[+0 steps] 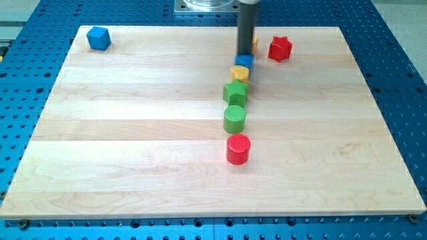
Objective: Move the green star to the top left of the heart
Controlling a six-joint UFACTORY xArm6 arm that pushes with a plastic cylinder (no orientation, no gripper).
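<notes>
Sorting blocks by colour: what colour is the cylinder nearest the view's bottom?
Red: the cylinder, seen clearly in the camera view, just below the green cylinder.

Blue cube (99, 38) at the board's upper left corner. Red star (280, 49) at upper right of centre. Green cylinder (234, 119) mid-frame, red cylinder (238, 149) just below it, apart. Wooden board (133, 147) on blue perforated table (393, 87).

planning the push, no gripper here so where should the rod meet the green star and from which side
No grip is possible; push instead. The tool, my tip, stands just behind the blue block. The green star has the yellow block above and the green cylinder below, so meet its open side face.
</notes>
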